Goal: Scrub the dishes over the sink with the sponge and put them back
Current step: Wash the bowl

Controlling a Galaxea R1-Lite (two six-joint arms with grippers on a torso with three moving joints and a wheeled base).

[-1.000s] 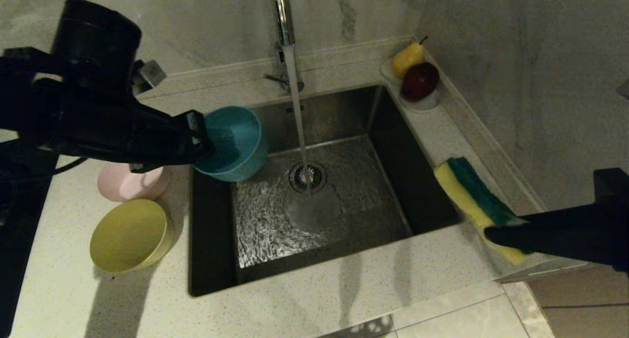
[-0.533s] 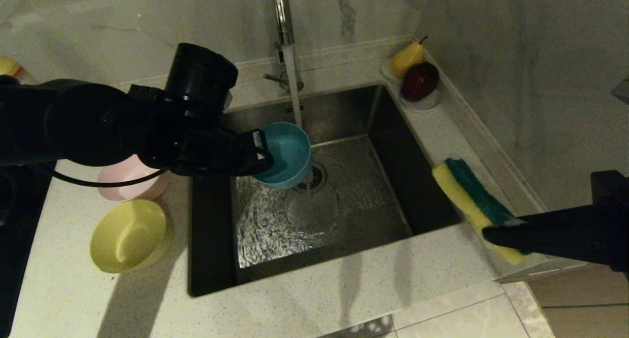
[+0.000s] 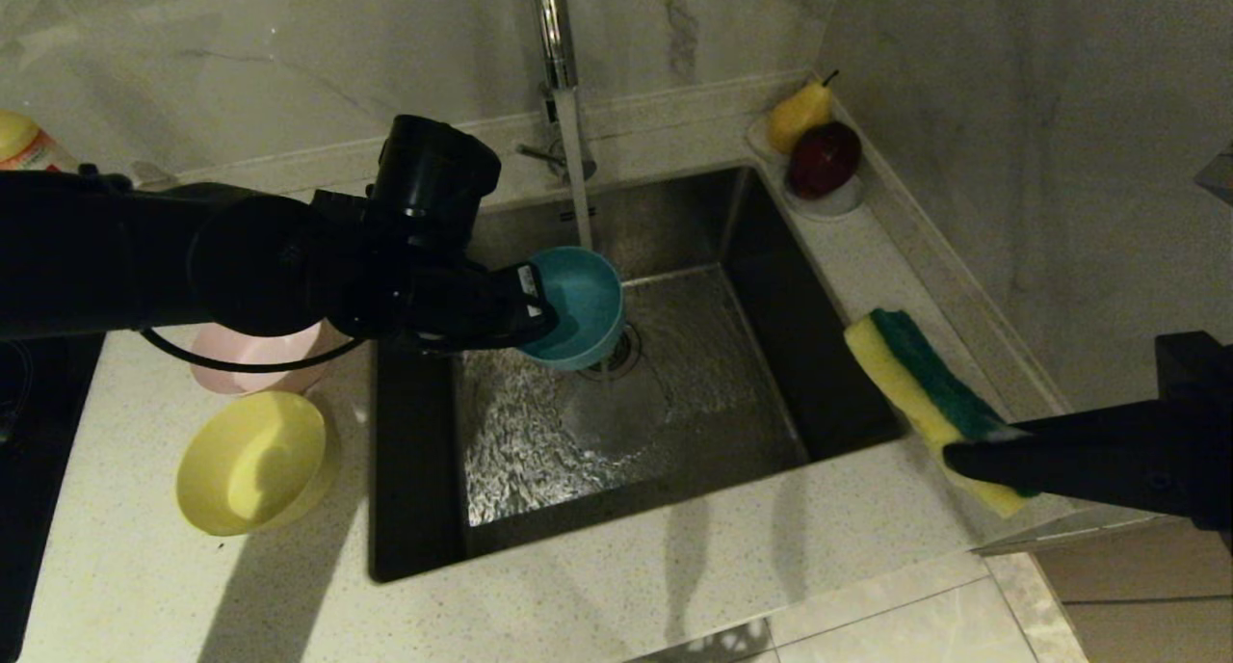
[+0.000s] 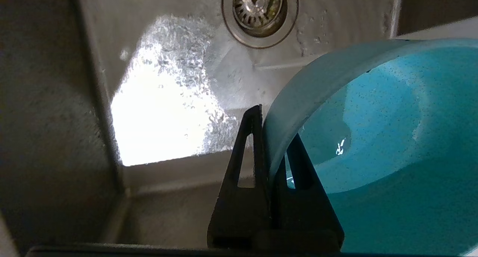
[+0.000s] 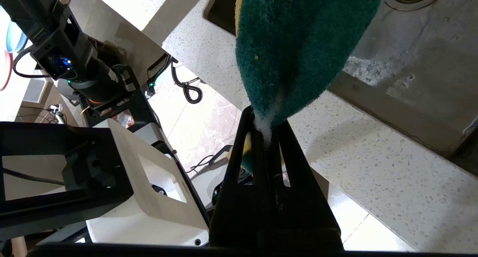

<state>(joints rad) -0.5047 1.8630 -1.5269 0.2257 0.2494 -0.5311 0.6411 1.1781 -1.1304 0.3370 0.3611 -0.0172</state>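
My left gripper (image 3: 539, 308) (image 4: 274, 126) is shut on the rim of the light blue bowl (image 3: 576, 304) (image 4: 373, 137), which hangs tilted over the sink (image 3: 694, 355) near the running water and the drain (image 4: 260, 6). The pink bowl (image 3: 252, 359) and the yellow bowl (image 3: 255, 463) rest on the counter left of the sink. At the right, my right gripper (image 3: 963, 456) (image 5: 266, 124) is shut on the yellow and green sponge (image 3: 920, 393) (image 5: 295, 44), holding it above the counter beside the sink's right edge.
The chrome tap (image 3: 551, 27) pours a stream into the basin. A white dish with a pear (image 3: 800, 114) and a dark red apple (image 3: 824, 159) stands at the back right corner. A bottle (image 3: 24, 143) shows at the far left.
My left arm has swung right and carried the blue bowl from the sink's left edge to the water stream over the drain. The right arm and sponge have stayed put.
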